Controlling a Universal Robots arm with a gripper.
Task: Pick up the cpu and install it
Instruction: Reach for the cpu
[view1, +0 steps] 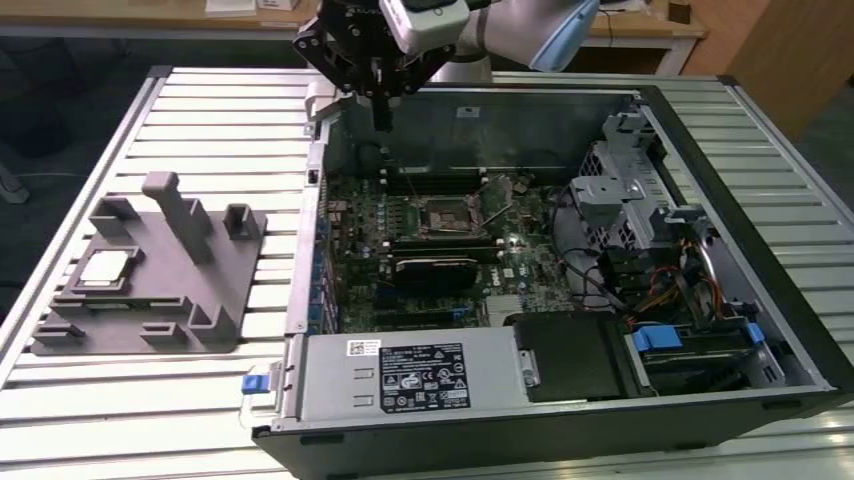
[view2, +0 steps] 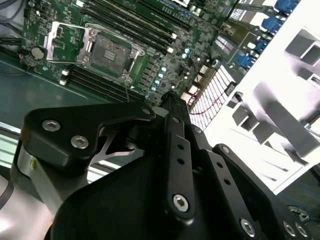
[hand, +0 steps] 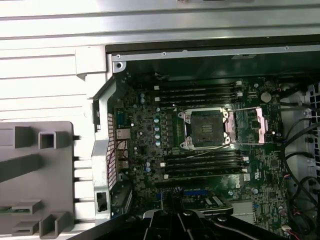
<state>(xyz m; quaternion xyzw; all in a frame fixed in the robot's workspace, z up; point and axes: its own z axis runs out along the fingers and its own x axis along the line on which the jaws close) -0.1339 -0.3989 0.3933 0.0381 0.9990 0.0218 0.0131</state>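
- The gripper (view1: 383, 125) hangs from the arm with its tips pointing down, over the far corner of the open computer case (view1: 534, 120) at the exterior view's left.
- Its two fingers stand together as one thin dark stem, and nothing shows between them.
- In the second wrist view the black linkages run up to that joined tip (view2: 170, 97), with the motherboard beyond it.
- The cpu (view1: 107, 268) lies flat on the grey plastic tray (view1: 200, 300), pale metal top up, on the tray's side nearest the bench edge at the exterior view's left.
- The cpu is well apart from the gripper, and nothing touches it.
- The tray rests on the slatted metal bench (view1: 214, 120), near the bench's edge at the exterior view's left and just beside the case.
- The case lies on its side with the open face up, across the middle of the bench and over to the exterior view's right.
- The socket (hand: 205, 129) sits near the middle of the motherboard (hand: 140, 140), and its metal cover plate (hand: 260, 122) is swung open to one side.
- Rows of memory slots (hand: 200, 90) run along both long sides of the socket.
- The power supply (view1: 400, 375) fills the near corner of the case, toward the bench's near edge.
- A metal drive cage (view1: 627, 180) stands along the case's side at the exterior view's right.
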